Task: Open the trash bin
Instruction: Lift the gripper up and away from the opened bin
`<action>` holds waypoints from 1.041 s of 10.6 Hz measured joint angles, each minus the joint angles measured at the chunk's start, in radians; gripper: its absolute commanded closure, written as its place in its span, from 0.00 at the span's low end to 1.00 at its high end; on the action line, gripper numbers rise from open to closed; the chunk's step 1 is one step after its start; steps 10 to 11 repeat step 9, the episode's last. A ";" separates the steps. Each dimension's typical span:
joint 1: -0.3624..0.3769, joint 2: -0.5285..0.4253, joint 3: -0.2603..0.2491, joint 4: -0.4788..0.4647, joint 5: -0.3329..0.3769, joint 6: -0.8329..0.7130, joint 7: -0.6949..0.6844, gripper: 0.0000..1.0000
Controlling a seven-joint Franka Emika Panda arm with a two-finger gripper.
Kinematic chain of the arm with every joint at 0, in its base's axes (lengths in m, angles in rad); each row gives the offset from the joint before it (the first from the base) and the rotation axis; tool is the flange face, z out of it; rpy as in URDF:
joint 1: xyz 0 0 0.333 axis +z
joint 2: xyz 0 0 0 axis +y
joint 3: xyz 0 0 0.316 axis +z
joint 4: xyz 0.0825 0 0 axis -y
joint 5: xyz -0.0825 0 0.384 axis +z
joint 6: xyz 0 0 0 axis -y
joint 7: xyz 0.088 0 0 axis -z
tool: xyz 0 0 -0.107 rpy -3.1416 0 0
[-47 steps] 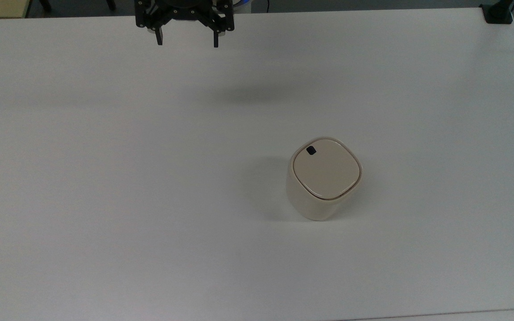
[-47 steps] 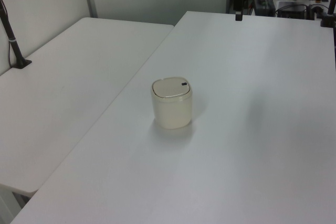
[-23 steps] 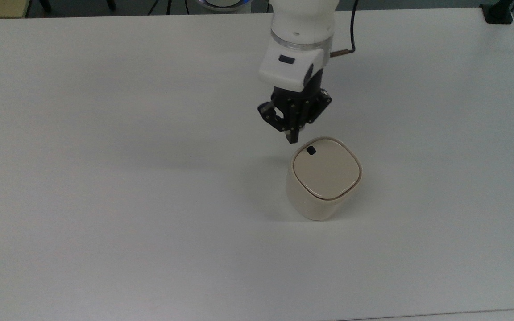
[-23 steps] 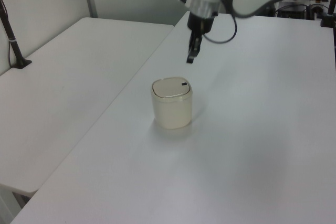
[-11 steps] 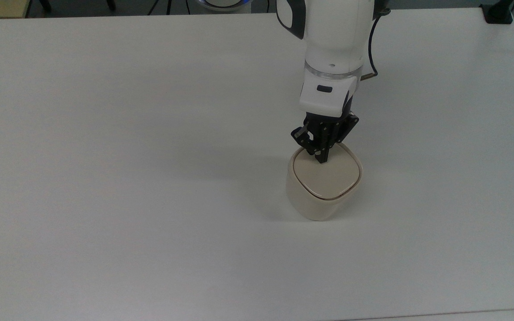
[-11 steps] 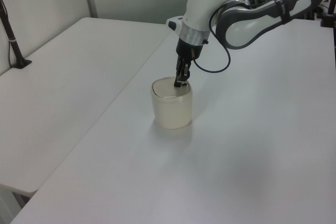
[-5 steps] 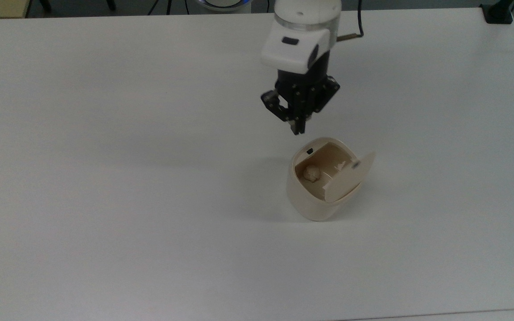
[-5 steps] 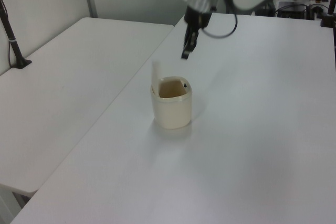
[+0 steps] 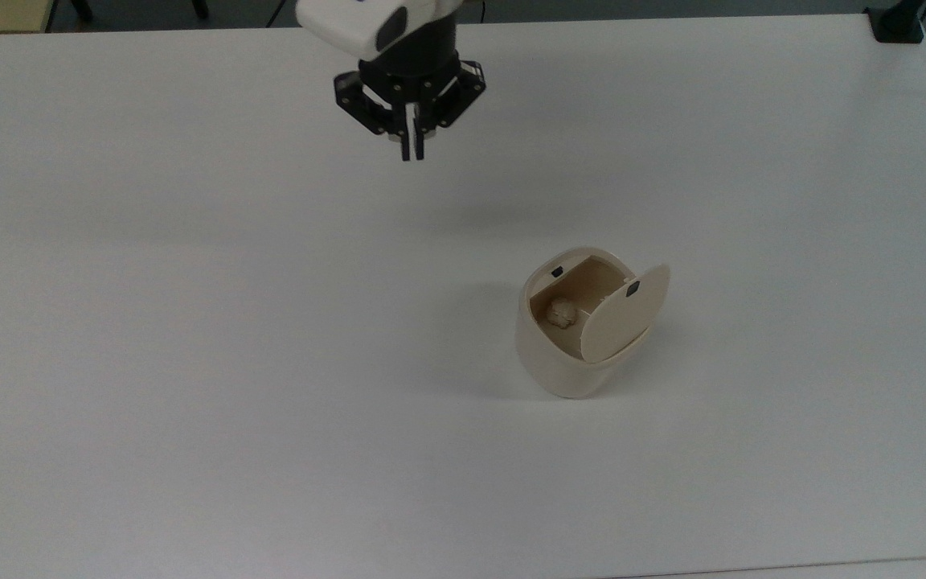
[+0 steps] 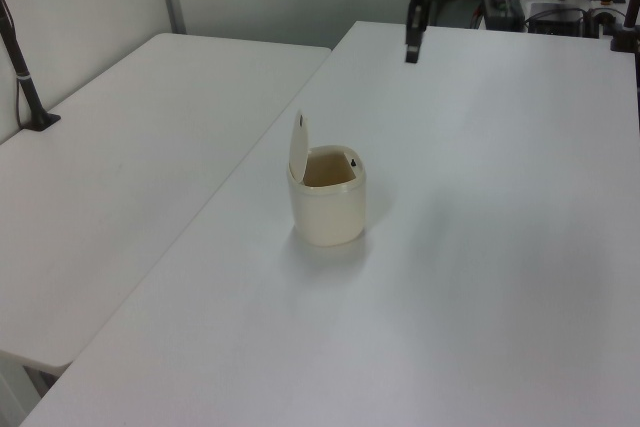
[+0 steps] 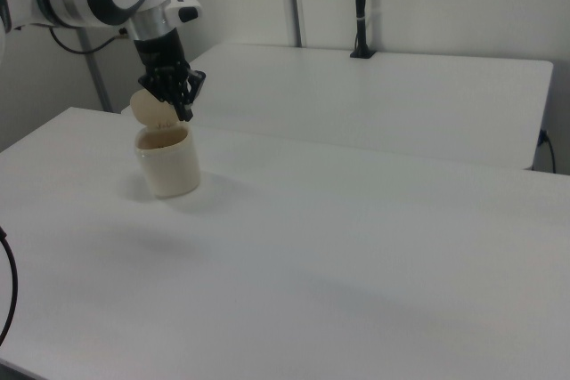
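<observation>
In the top view, going from left to right, the first thing met is the hand, high over the white table near its far edge, its two black fingers drawn together with nothing between them and pointing down. Further to the top view's right and lower in the picture stands the trash bin, well apart from the hand, so the bin lies diagonally toward the top view's lower right from the fingers. The bin's lid stands swung up on the side of the bin away from the hand, hinged at that far rim, and the mouth faces up; a small crumpled wad lies inside against the wall. In the left view the lid rises nearly upright at the bin's left rim, with the hand far behind and above. Judged from this, the bin is already open and nothing more calls for contact; the hand's clear path is simply away from the bin, not back over the raised lid.
</observation>
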 measured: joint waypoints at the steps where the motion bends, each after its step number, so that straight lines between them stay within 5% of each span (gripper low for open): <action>1: -0.029 -0.023 -0.001 0.000 0.000 -0.048 0.000 0.64; 2: -0.054 -0.049 -0.001 -0.001 -0.001 -0.101 0.000 0.29; 5: -0.069 -0.085 0.000 -0.007 -0.017 -0.157 0.000 0.00; 11: -0.069 -0.084 0.002 -0.017 -0.020 -0.157 0.000 0.00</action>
